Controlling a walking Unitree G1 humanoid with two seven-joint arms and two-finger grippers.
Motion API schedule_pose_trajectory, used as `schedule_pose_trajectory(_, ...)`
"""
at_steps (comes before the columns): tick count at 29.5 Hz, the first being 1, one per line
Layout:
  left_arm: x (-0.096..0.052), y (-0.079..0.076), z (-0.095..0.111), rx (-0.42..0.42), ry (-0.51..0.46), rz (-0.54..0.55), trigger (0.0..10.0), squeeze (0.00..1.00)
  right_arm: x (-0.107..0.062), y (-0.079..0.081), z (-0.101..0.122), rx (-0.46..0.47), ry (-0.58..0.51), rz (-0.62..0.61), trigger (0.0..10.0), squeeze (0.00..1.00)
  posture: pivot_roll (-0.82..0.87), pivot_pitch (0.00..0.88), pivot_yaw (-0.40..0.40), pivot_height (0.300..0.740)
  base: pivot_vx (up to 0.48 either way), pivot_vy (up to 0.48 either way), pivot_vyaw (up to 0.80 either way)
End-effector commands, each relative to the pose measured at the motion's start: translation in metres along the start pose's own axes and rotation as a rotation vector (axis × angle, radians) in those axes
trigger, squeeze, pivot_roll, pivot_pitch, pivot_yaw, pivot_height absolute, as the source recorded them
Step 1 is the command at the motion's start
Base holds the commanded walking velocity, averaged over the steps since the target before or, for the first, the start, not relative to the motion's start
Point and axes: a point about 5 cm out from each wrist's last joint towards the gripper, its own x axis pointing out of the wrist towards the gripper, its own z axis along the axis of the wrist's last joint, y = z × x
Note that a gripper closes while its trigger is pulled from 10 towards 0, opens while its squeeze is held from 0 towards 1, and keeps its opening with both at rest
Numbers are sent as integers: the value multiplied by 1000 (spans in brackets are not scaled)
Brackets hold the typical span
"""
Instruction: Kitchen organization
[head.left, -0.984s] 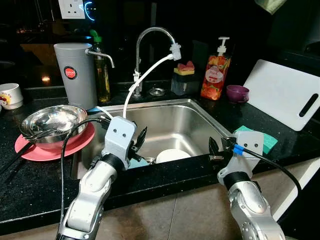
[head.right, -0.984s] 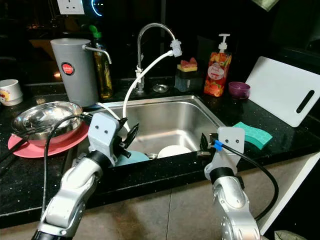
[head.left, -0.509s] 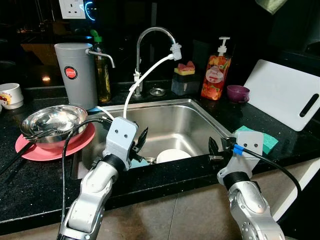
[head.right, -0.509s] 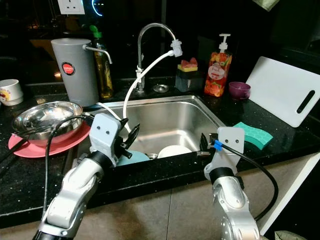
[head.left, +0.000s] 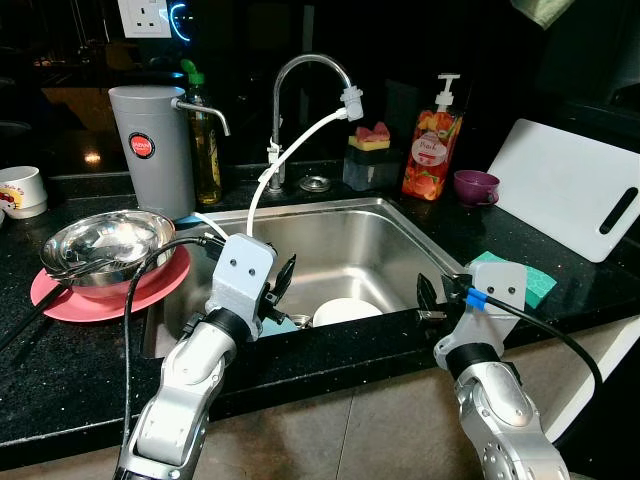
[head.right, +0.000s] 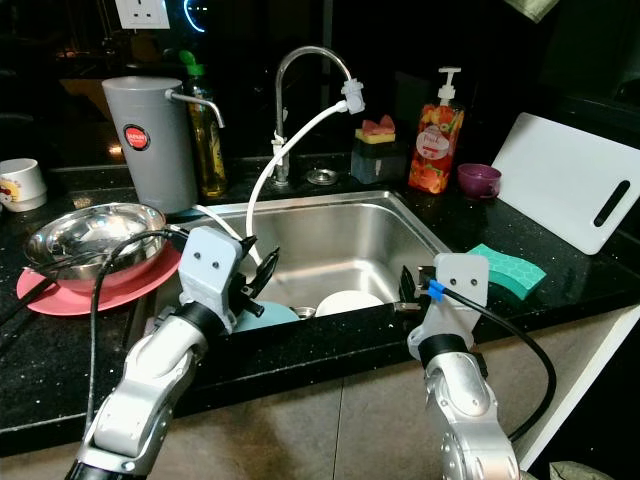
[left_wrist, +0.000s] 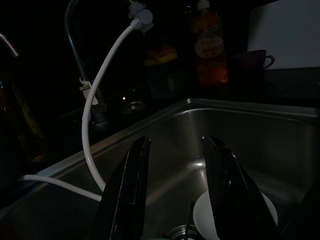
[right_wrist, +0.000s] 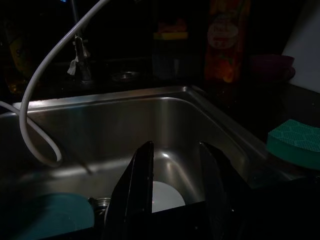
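The left end effector (head.left: 283, 282) hangs over the front left part of the stainless steel sink (head.left: 350, 250), its two black fingers apart and holding nothing. The right end effector (head.left: 424, 298) is at the front right edge of the sink, just above the black stone counter (head.left: 60, 350), its fingers also parted and empty.

Inside the sink lie a round white plate (head.left: 345, 311) and, to its left, a round teal plate (head.right: 268, 313). The right eye view shows the teal plate clearly beside the left end effector, while in the left eye view the arm hides most of it. The right wrist view shows both plates (right_wrist: 162, 196) (right_wrist: 62, 216) with a small metal drain between them.

A curved steel faucet (head.left: 300, 75) stands behind the sink, and a white hose (head.left: 285, 160) runs from its tip down toward the left arm. On the counter at the left, a steel bowl (head.left: 105, 245) sits on a pink plate (head.left: 150, 288), with a grey cylindrical dispenser (head.left: 150, 150) behind them. At the right lie a teal sponge (head.left: 535, 283) near the right end effector, a white cutting board (head.left: 575, 195), a small purple cup (head.left: 475, 186) and an orange soap bottle with pump (head.left: 428, 145). The left wrist view is dark, but the hose (left_wrist: 97, 95) and the white plate (left_wrist: 202, 217) can be made out.
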Motion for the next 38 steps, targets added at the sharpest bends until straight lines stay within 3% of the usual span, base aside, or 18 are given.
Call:
schedule_pose_trajectory(1, 2, -1, 0, 12, -4, -6, 10000, 0, 1, 1, -3, 5, 5, 1, 10000, 0, 36, 32, -52, 740, 0, 0, 0)
schedule_pose_trajectory(38, 3, -3, 0, 4, -5, -5, 10000, 0, 2, 1, -2, 4, 6, 0, 10000, 0, 32, 38, -56, 740, 0, 0, 0)
